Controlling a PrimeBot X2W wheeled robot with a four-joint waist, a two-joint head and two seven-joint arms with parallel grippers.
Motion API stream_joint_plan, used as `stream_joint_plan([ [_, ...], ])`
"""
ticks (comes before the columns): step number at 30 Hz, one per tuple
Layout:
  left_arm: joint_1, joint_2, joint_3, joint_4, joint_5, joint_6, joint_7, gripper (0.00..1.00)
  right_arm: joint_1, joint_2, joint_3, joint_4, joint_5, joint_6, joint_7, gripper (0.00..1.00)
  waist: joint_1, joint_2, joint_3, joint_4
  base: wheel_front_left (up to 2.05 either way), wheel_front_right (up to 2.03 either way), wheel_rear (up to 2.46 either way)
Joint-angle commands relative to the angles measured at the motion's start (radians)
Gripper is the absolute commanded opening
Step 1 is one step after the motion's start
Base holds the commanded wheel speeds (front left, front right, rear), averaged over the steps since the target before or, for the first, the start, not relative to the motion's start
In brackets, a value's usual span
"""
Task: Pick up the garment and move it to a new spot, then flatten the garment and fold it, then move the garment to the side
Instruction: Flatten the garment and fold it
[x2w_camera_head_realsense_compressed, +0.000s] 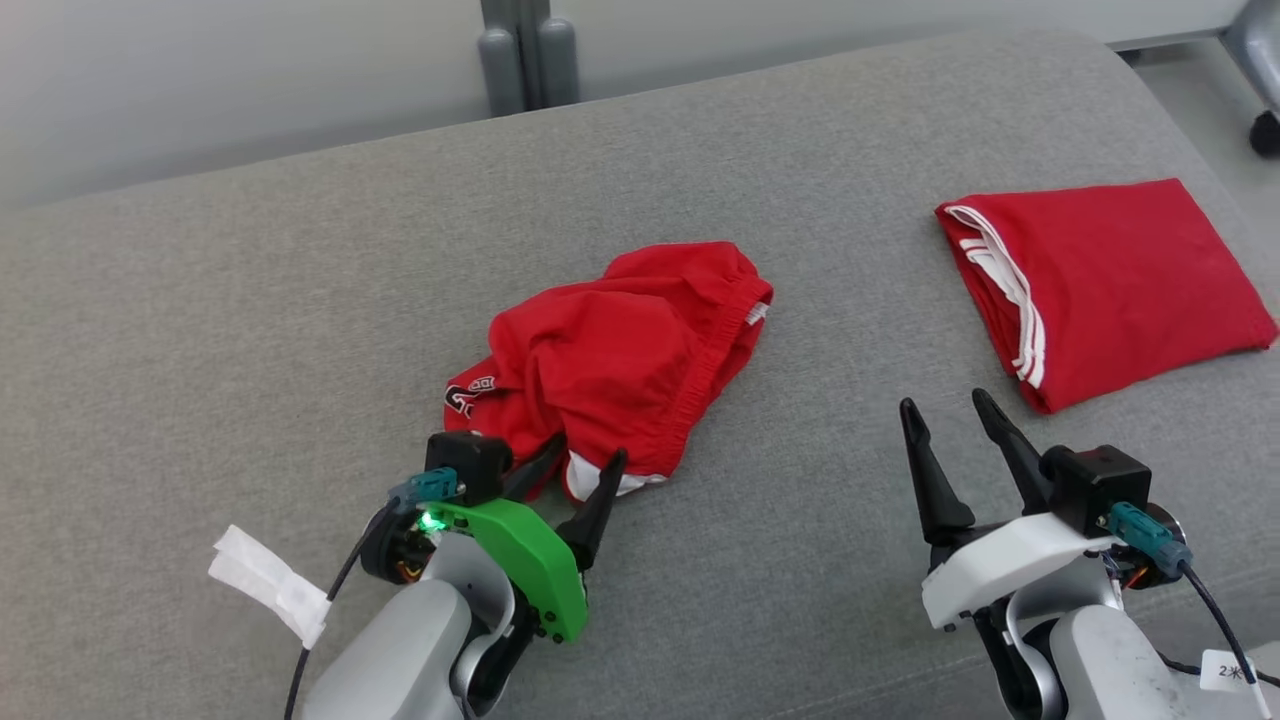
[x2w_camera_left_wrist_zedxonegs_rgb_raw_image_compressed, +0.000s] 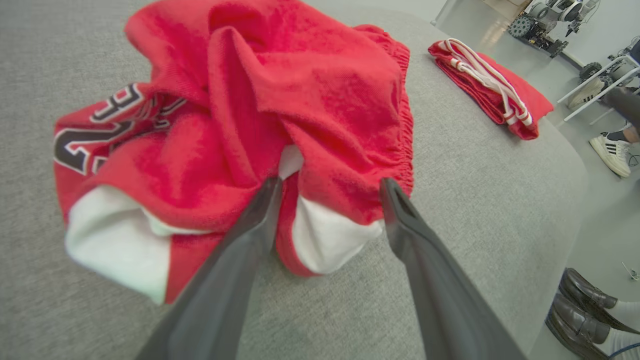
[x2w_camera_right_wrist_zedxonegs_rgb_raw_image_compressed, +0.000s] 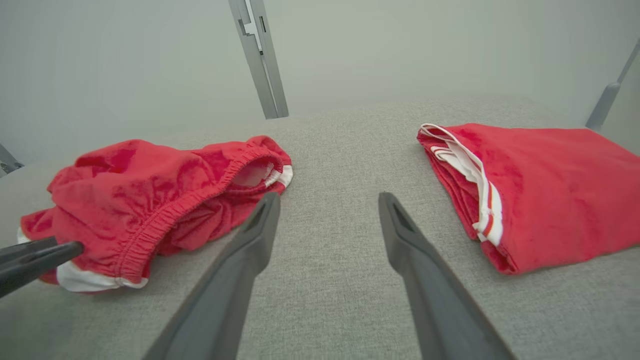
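At the near left a strip of white tape (x2w_camera_head_realsense_compressed: 265, 585) lay on the grey cushion (x2w_camera_head_realsense_compressed: 250, 320). Just right of it the left gripper (x2w_camera_head_realsense_compressed: 587, 450) reached to the near edge of the crumpled red garment (x2w_camera_head_realsense_compressed: 620, 350), its jaws spread wide. In the left wrist view a red-and-white fold of the hem sat between the two fingers, the left finger's tip against a crease, nothing pinched. The garment lay bunched in a heap around the middle of the cushion. Its elastic waistband curled along the right side, black and white lettering showed on its near left part, and white trim ran along the near hem. Behind it, past the cushion's far edge, stood a grey post (x2w_camera_head_realsense_compressed: 525, 50). Right of the heap came a stretch of bare cushion, then the right gripper (x2w_camera_head_realsense_compressed: 945, 400), well apart from the heap. Its fingers pointed to the far side, likewise spread and holding nothing, over the grey fabric. Beyond it, at the far right, a folded red garment (x2w_camera_head_realsense_compressed: 1130, 280) lay flat with its white-striped edges facing left. In the left wrist view, off the cushion's right end, a person's dark shoes (x2w_camera_left_wrist_zedxonegs_rgb_raw_image_compressed: 580, 300) and a white sneaker (x2w_camera_left_wrist_zedxonegs_rgb_raw_image_compressed: 610, 155) rested on the floor
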Motion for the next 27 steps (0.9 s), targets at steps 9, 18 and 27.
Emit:
stream_joint_plan([
  [9, -0.061, -0.005, -0.004, 0.076, -0.021, -0.002, -0.025, 0.0, -0.014, 0.006, -0.009, 0.012, 0.008, -0.002, -0.018, 1.0, 0.0, 0.0, 0.034, -0.081, 0.0, 0.0, 0.0],
  [18, -0.206, -0.01, -0.056, -0.054, -0.08, -0.002, -0.125, 0.0, -0.002, -0.002, -0.017, 0.011, 0.01, -0.002, -0.01, 1.0, 0.0, 0.0, 0.004, -0.069, 0.0, 0.0, 0.0],
  [27, -0.398, -0.022, -0.084, -0.296, -0.195, -0.002, -0.171, 0.0, 0.014, -0.01, -0.011, 0.007, 0.012, -0.002, -0.002, 1.0, 0.0, 0.0, -0.036, -0.058, 0.0, 0.0, 0.0],
])
